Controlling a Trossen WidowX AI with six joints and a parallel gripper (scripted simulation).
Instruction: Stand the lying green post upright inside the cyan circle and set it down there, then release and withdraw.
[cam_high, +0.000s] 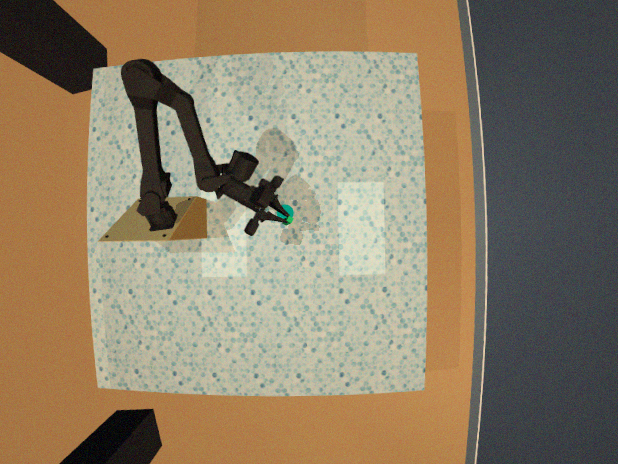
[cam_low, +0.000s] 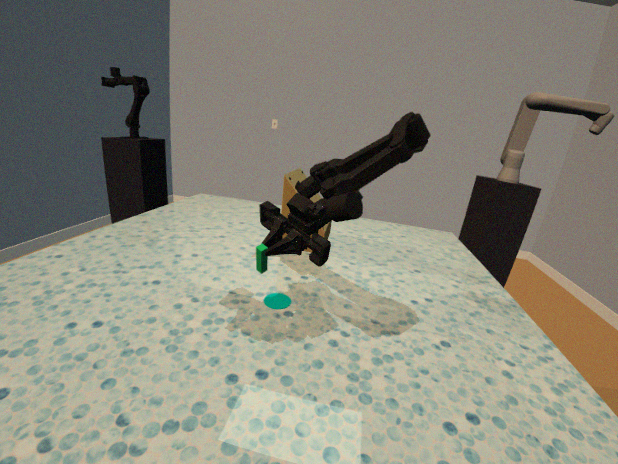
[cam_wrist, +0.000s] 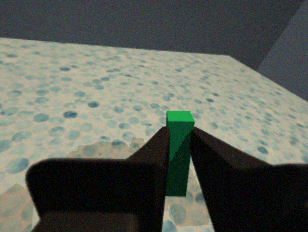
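Note:
The green post (cam_high: 289, 220) (cam_low: 261, 259) (cam_wrist: 178, 155) is held in the air, upright or very nearly so, with its lower end clear of the table. My gripper (cam_high: 287, 218) (cam_low: 265, 247) (cam_wrist: 178, 132) is shut on the post near its upper end. The cyan circle (cam_high: 287, 210) (cam_low: 277, 301) lies flat on the table. From above, the post overlaps the circle's lower edge; in the exterior view it hangs above and a little left of the circle. The circle is not seen in the wrist view.
The speckled table top (cam_high: 310, 325) (cam_low: 150, 380) spreads around the circle, with the arm's shadow across it. The arm's wooden base block (cam_high: 192, 222) (cam_low: 288, 195) stands behind the gripper. Other arms on dark pedestals (cam_low: 134, 175) (cam_low: 495, 225) stand beyond the table.

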